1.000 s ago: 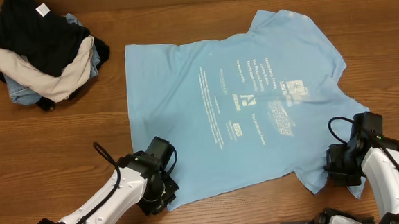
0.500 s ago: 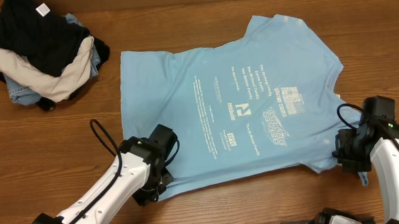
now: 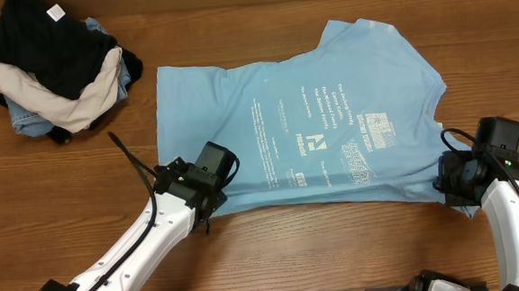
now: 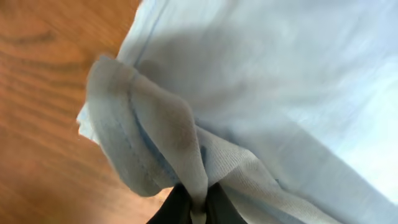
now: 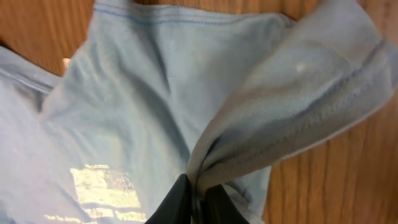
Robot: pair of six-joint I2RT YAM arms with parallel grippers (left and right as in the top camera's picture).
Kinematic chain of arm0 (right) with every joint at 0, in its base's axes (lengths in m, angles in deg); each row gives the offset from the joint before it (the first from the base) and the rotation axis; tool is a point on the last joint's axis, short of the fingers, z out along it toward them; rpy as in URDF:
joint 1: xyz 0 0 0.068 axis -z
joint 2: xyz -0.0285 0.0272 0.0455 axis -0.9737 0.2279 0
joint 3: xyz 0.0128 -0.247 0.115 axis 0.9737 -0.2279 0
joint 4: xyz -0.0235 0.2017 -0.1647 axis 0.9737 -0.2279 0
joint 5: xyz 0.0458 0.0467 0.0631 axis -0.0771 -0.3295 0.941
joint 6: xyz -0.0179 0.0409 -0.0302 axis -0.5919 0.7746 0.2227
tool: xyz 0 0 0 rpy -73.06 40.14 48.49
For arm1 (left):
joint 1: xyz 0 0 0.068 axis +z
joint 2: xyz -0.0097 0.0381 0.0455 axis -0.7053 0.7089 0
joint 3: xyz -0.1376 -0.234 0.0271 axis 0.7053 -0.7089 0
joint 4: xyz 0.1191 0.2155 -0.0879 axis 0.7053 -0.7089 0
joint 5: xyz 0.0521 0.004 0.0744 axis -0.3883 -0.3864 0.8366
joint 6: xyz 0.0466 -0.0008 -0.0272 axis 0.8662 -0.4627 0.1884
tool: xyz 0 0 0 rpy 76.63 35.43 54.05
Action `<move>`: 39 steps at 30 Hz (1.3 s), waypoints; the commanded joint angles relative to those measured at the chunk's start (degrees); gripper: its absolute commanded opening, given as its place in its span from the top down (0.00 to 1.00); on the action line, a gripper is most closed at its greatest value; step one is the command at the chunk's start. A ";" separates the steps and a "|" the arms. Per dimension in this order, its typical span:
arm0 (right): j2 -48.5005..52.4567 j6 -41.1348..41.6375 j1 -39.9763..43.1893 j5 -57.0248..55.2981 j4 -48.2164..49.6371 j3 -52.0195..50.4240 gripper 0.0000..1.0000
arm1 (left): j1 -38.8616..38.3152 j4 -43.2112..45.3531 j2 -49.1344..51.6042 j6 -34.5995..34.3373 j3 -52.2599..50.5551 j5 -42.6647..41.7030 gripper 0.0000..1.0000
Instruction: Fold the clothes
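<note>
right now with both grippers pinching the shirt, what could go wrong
Each grip is thin: the left gripper and right gripper pinch only a small bunch of edge, so the shirt could slip out mid-fold. The fabric is bunched at both pinches, so the fold may land creased or uneven.

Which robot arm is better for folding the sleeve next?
Right: the right end effector pinches the T-shirt's near sleeve. The left end effector grips the hem corner, at the shirt's other end.
</note>
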 commanded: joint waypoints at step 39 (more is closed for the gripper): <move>14.71 -15.45 -10.67 4.59 -10.43 24.28 0.10 | -0.20 1.27 0.24 15.69 0.90 -9.53 0.02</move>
